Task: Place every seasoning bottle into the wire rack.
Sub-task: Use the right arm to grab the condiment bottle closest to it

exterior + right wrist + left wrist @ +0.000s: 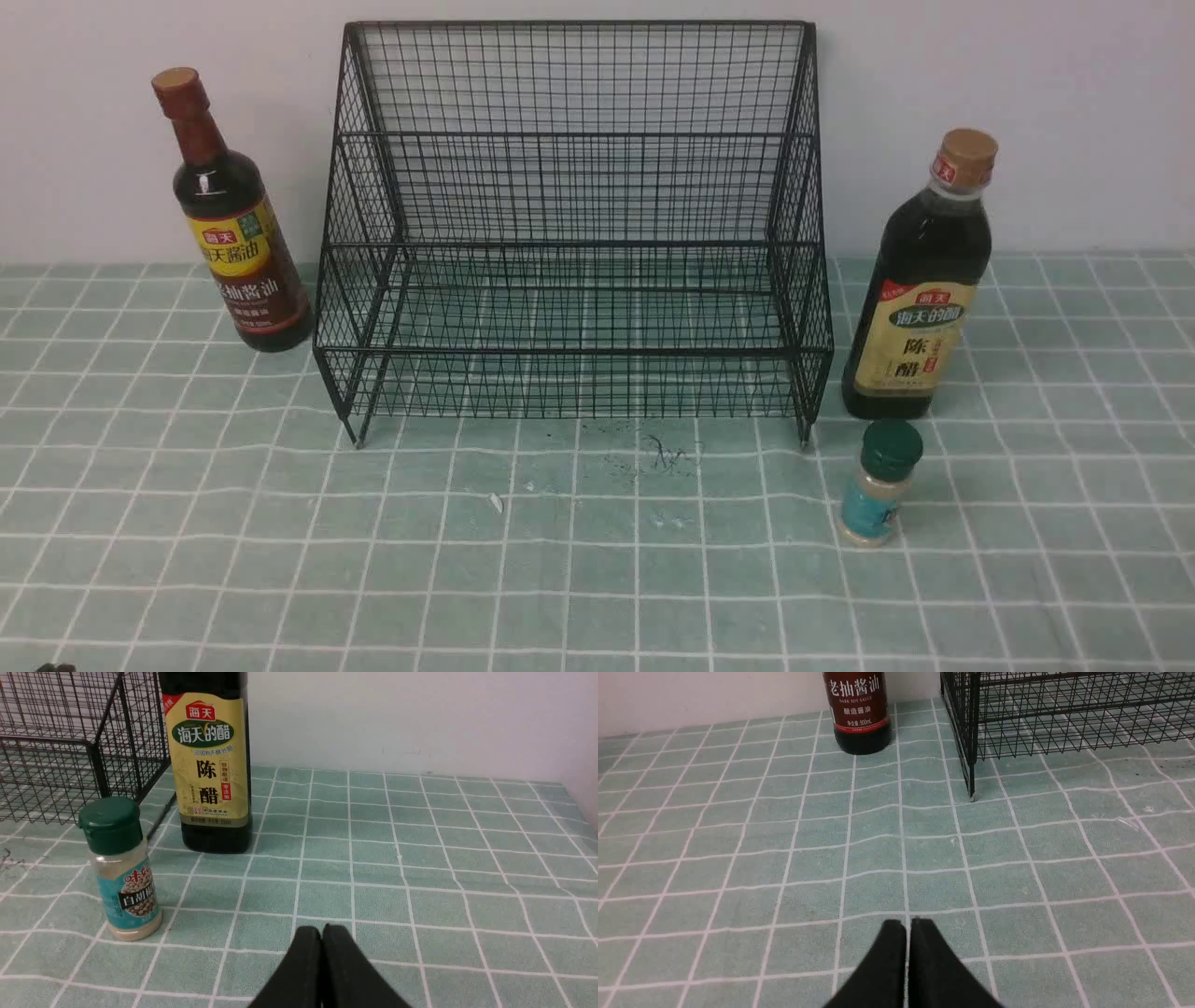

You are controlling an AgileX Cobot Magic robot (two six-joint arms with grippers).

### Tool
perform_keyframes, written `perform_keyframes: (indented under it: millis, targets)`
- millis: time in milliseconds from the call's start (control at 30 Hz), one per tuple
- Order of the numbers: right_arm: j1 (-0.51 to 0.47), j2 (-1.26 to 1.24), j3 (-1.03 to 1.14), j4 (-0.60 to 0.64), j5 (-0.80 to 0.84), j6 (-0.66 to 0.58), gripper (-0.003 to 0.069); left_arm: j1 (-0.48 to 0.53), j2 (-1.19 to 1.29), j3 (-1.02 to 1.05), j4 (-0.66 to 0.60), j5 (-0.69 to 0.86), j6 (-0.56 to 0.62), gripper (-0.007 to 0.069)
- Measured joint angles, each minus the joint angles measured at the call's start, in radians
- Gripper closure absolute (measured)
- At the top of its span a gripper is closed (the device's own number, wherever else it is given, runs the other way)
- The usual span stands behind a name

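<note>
The black wire rack (574, 233) stands empty against the wall in the front view. A tall dark seasoning bottle (238, 233) with a red-brown cap stands upright to its left, its base (862, 714) showing in the left wrist view. To the rack's right stands a broader dark bottle (920, 289) with a tan cap and cream label (208, 756). A small green-capped shaker (878, 481) stands in front of it, also upright (122, 868). My left gripper (908, 924) is shut and holds nothing, well short of the tall bottle. Shut and empty too, my right gripper (321, 930) hangs near the shaker.
A green checked cloth (597, 560) covers the table. A few dark specks and a small white scrap (496, 503) lie on it in front of the rack. A pale wall (1074, 112) closes off the back.
</note>
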Motion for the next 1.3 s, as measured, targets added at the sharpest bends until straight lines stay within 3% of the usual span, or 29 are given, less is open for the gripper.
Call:
perform_keyframes:
  millis: [967, 1133, 1300]
  targets:
    - [0.000, 0.000, 0.000, -0.044, -0.003, -0.030, 0.0673, 0.000, 0.000, 0.000, 0.000, 0.000, 0.000, 0.0631]
    - [0.000, 0.000, 0.005, -0.040, -0.114, 0.020, 0.0673, 0.000, 0.000, 0.000, 0.000, 0.000, 0.000, 0.0631]
    - [0.000, 0.000, 0.005, 0.144, -0.378, 0.184, 0.0673, 0.000, 0.000, 0.000, 0.000, 0.000, 0.000, 0.0631]
